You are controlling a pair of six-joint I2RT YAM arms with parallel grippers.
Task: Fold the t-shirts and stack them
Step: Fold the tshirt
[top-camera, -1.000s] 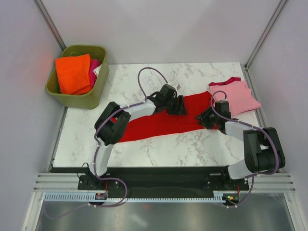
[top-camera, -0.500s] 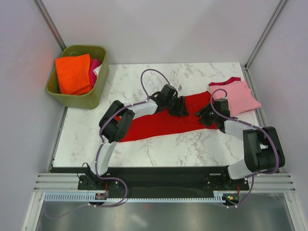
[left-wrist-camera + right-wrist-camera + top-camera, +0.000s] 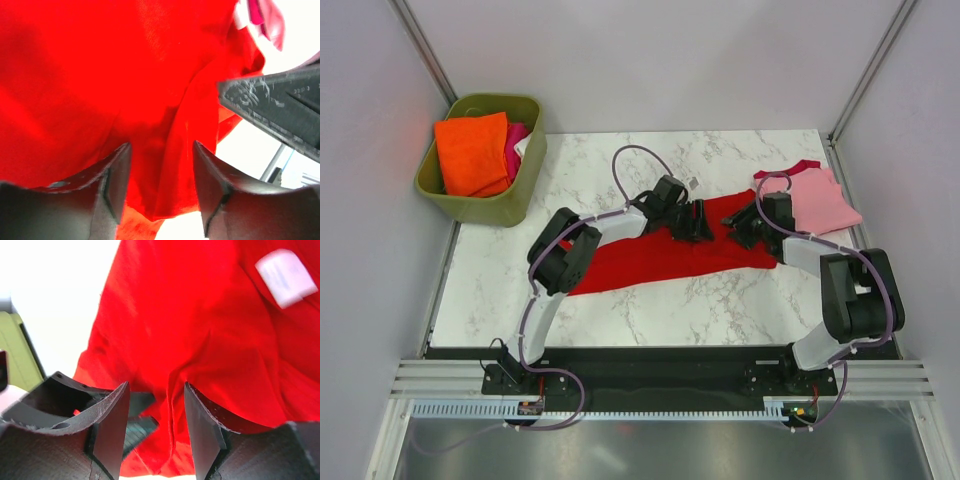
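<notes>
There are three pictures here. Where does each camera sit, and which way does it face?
Top external: fixed above and behind the arms, looking down on the table; both arms show whole, left gripper and right gripper over the red t-shirt.
Left wrist: on the left arm, looking close at the shirt; its own fingers show below.
Right wrist: on the right arm, likewise; its fingers show below.
Shared: both wrist views see the red t-shirt and the opposite gripper.
</notes>
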